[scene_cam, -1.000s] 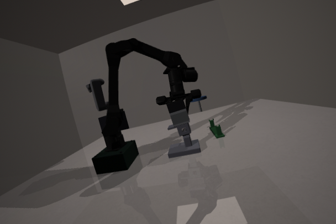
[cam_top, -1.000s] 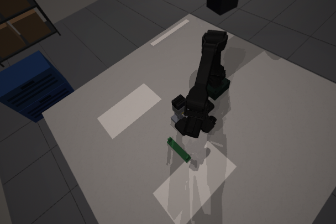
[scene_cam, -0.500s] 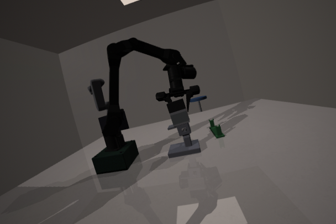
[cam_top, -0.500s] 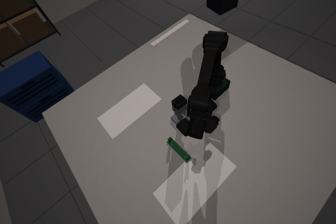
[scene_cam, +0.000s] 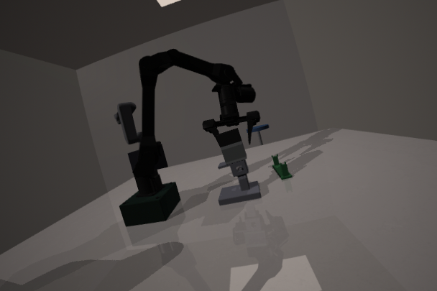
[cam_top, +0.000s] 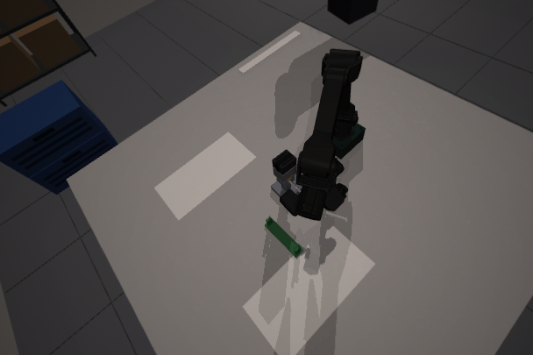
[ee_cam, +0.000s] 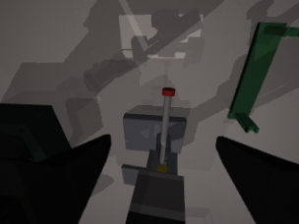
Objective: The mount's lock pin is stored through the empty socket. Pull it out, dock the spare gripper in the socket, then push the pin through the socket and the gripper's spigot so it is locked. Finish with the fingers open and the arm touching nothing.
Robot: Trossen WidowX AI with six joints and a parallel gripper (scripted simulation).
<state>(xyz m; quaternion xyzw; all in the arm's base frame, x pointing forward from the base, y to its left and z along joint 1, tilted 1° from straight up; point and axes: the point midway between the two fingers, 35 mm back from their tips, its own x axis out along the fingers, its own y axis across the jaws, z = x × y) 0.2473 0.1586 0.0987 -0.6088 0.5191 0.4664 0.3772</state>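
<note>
Black gripper [cam_top: 312, 201] [scene_cam: 233, 134] [ee_cam: 163, 140] is observed fully open, 2 fingers spread, nothing held. Red-headed lock pin [ee_cam: 165, 123] is seen at the gray mount [cam_top: 277, 188] [scene_cam: 239, 193] [ee_cam: 154, 133]; insertion depth cannot be determined. Green cradle [cam_top: 284, 237] [scene_cam: 282, 170] [ee_cam: 258, 71] is noted near the mount.

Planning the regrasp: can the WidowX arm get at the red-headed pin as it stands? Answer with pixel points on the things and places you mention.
Probably yes: the open tool [scene_cam: 240, 137] [ee_cam: 163, 140] hangs above it, and nothing visible covers the pin's [ee_cam: 165, 123] red head. The dark block beside its lower end may crowd the fingers.
</note>
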